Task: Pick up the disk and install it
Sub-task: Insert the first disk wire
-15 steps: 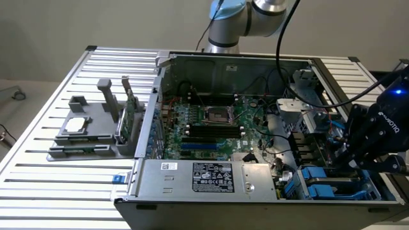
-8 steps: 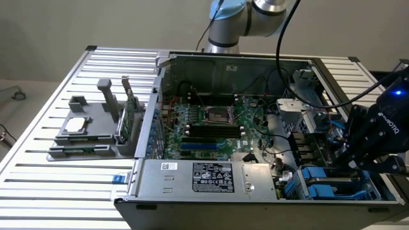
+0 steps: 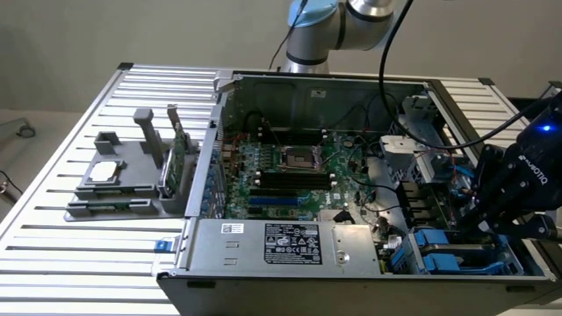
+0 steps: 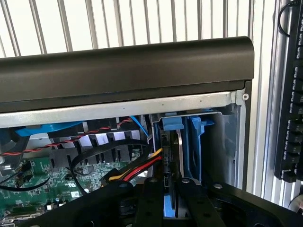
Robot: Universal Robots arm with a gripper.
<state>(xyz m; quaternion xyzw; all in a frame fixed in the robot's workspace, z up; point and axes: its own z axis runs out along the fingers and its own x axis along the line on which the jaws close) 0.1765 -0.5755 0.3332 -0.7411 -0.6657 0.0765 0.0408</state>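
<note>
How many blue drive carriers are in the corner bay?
2. The first carrier, holding the disk, stands upright in the gripper; the second carrier stands right beside it, toward the case wall. Others may be hidden behind the gripper.

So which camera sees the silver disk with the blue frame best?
The wrist view: the blue-framed silver-grey metal disk stands edge-on, close up, between the black gripper's fingers. In the exterior view, the gripper hides part of it.
</note>
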